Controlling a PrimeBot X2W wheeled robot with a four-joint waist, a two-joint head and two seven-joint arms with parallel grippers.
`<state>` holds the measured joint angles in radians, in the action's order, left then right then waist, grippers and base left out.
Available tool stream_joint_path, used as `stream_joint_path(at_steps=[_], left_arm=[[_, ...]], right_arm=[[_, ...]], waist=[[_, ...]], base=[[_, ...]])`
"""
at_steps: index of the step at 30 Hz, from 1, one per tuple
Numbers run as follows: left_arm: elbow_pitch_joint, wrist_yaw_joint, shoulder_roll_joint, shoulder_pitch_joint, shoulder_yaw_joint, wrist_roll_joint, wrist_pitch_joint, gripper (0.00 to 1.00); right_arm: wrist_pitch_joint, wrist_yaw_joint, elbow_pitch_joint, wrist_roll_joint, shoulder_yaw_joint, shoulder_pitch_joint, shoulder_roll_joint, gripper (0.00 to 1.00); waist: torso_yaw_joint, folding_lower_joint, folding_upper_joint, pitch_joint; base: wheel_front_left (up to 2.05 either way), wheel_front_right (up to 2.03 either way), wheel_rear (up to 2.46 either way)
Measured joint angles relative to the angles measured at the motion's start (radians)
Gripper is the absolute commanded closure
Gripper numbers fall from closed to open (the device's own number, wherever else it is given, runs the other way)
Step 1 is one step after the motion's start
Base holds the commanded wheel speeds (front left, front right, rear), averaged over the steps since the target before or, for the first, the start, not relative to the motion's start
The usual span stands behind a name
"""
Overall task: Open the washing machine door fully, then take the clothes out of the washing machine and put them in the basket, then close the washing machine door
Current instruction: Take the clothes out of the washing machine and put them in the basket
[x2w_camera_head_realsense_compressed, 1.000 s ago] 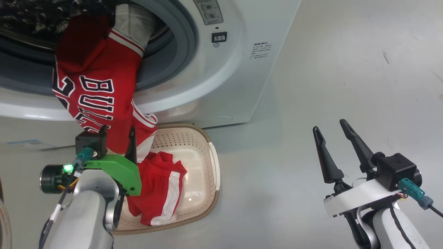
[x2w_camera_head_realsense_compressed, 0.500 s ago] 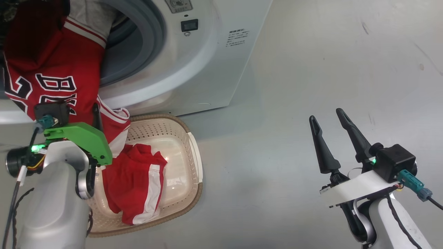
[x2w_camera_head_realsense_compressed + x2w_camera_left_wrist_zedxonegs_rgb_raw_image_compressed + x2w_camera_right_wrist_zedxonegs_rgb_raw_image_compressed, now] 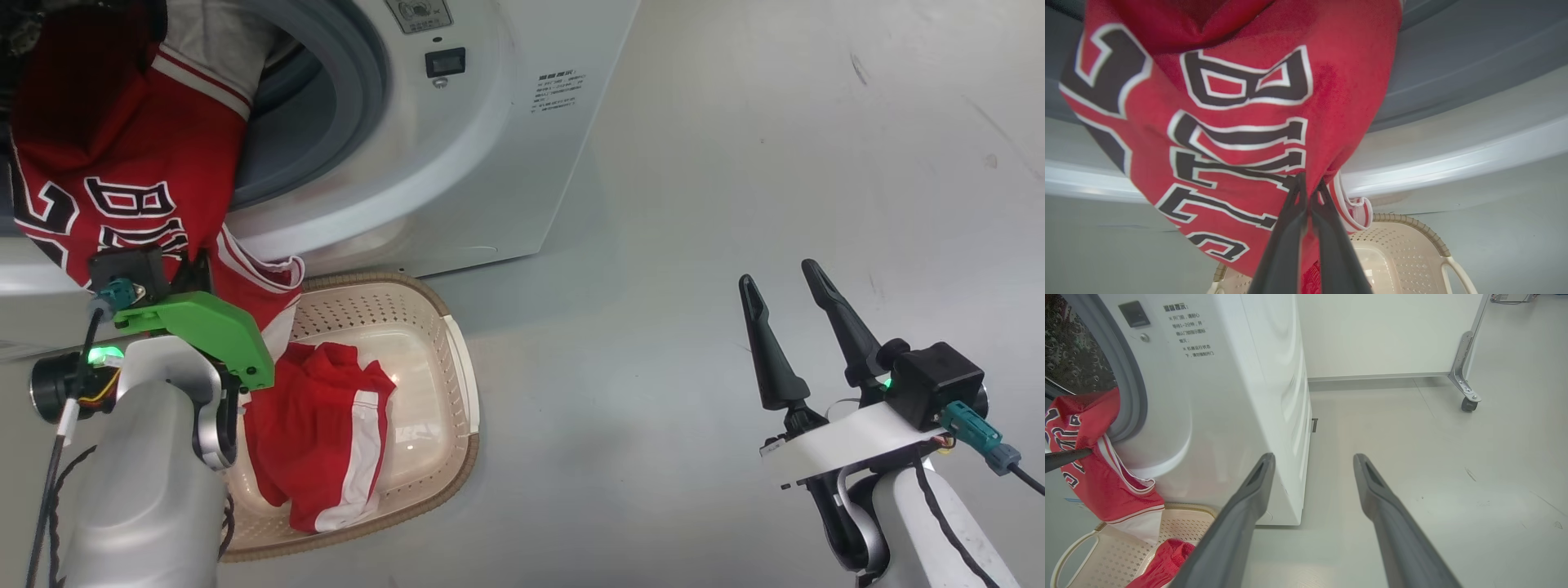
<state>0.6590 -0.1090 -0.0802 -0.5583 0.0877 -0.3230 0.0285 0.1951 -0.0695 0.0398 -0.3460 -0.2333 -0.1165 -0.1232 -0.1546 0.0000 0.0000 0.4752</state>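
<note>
A red jersey (image 3: 122,163) with dark block letters hangs out of the washing machine (image 3: 457,147) mouth, its hem reaching the basket (image 3: 461,367). My left gripper (image 3: 198,265) is shut on the jersey's lower part; in the left wrist view its fingers (image 3: 1294,228) pinch the jersey (image 3: 1241,122) above the basket (image 3: 1412,245). Another red garment with white stripes (image 3: 326,433) lies in the basket. My right gripper (image 3: 784,282) hangs open over the bare floor, away from the machine, also open in its own view (image 3: 1313,457). The washing machine door is out of view.
Grey floor (image 3: 735,163) spreads to the right of the machine. In the right wrist view a white panel on a metal leg with a caster (image 3: 1468,402) stands behind the machine's side (image 3: 1274,396).
The left gripper's fingers, apart around the jersey's hem before, have closed on the fabric. The head camera turned, sliding the whole scene left. The right gripper stays open.
</note>
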Motion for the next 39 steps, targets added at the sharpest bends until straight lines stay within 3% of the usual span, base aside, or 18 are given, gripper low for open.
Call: stream_joint_path(at_steps=[16,32,39], left_arm=[[-0.099,0.026,0.037,0.118,0.043,-0.008,-0.274,1.00],[-0.329,0.026,0.044,0.222,0.095,0.010,-0.280,1.00],[-0.529,0.026,0.044,0.237,0.129,0.057,-0.281,1.00]], right_arm=[[0.010,-0.001,0.031,-0.007,0.015,0.006,-0.023,0.00],[0.008,0.002,0.047,-0.007,0.012,0.057,-0.033,0.00],[-0.004,0.003,0.040,-0.007,0.011,0.072,-0.034,0.00]], waist=[[0.076,0.0000,0.0000,-0.066],[0.180,0.0000,0.0000,-0.171],[0.219,0.0000,0.0000,-0.211]], base=[[0.00,0.00,0.00],[0.00,0.00,0.00],[0.00,0.00,0.00]])
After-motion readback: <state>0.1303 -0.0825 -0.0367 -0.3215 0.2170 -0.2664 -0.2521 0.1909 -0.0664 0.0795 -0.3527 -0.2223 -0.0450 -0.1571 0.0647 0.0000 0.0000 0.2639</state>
